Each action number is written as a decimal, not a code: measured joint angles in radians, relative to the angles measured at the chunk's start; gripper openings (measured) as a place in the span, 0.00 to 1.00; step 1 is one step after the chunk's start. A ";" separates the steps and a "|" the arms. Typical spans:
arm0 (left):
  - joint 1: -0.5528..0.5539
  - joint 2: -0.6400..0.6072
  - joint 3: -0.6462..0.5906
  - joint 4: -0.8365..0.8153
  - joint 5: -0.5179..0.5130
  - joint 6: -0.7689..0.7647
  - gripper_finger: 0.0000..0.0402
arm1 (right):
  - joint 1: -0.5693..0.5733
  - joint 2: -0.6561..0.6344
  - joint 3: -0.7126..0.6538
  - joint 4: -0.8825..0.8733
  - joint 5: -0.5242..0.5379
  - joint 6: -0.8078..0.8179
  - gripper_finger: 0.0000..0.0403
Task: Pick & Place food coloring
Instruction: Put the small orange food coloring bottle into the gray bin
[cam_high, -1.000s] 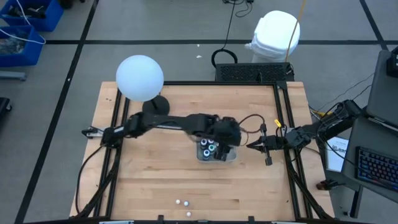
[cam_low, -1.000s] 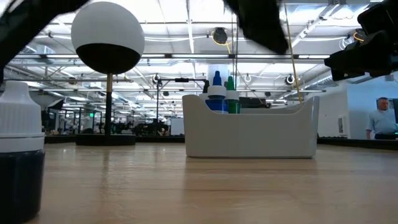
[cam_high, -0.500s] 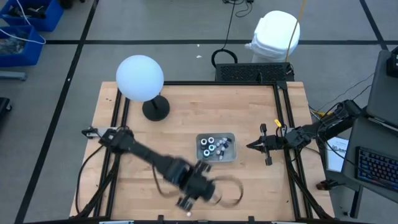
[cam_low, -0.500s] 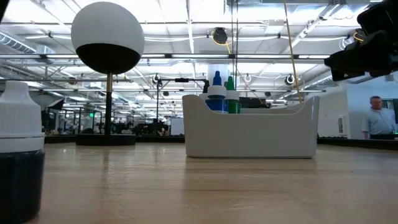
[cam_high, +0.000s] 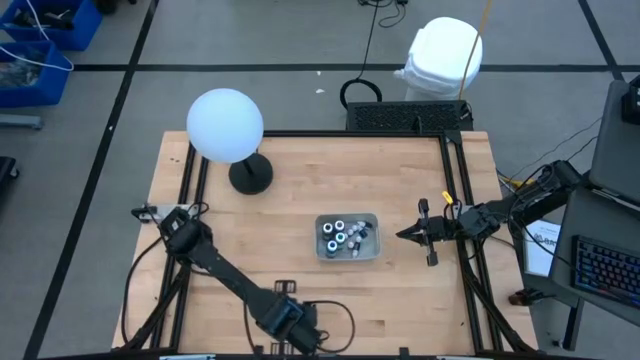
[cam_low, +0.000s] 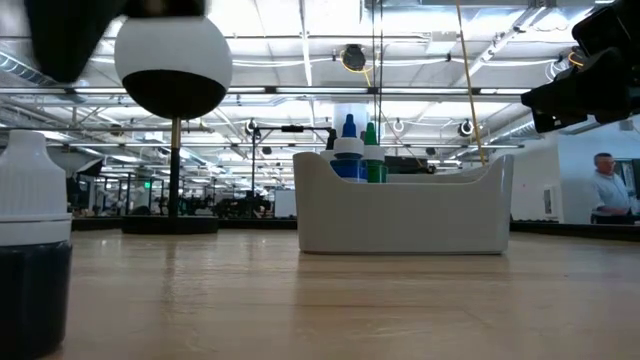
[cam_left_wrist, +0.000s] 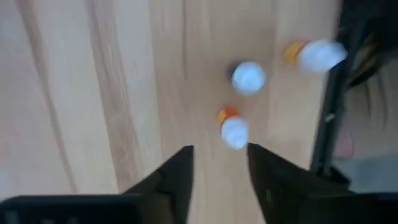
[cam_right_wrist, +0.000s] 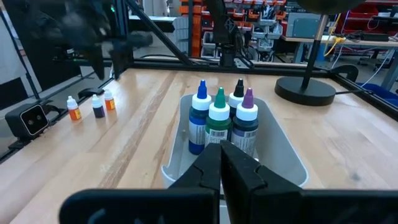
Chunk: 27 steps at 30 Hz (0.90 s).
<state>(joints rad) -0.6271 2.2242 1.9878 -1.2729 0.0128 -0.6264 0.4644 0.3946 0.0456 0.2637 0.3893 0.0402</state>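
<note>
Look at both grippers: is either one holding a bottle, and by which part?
Neither. The left gripper hangs open above a small orange bottle on the table, not touching it; the right gripper is shut on nothing beside the tray.

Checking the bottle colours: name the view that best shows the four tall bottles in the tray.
Right wrist view: the four tall dark bottles stand close, tips blue, green, black, purple. High view shows only round tops; low view, two tips above the tray wall; left wrist view, none.

Overhead looks straight down; low level, near table; both share tray (cam_high: 347, 237).
</note>
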 joint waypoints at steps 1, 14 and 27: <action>-0.001 0.000 -0.027 0.012 0.019 -0.009 0.42 | 0.000 0.000 0.000 0.000 0.000 0.000 0.00; -0.021 -0.001 -0.173 0.183 0.068 0.017 0.73 | 0.000 0.000 0.000 -0.006 0.001 -0.001 0.00; -0.013 -0.001 -0.213 0.197 0.089 -0.053 0.48 | 0.000 0.000 0.000 -0.007 0.001 -0.003 0.00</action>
<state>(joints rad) -0.6402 2.2234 1.7752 -1.0756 0.1017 -0.6792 0.4643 0.3943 0.0456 0.2569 0.3904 0.0369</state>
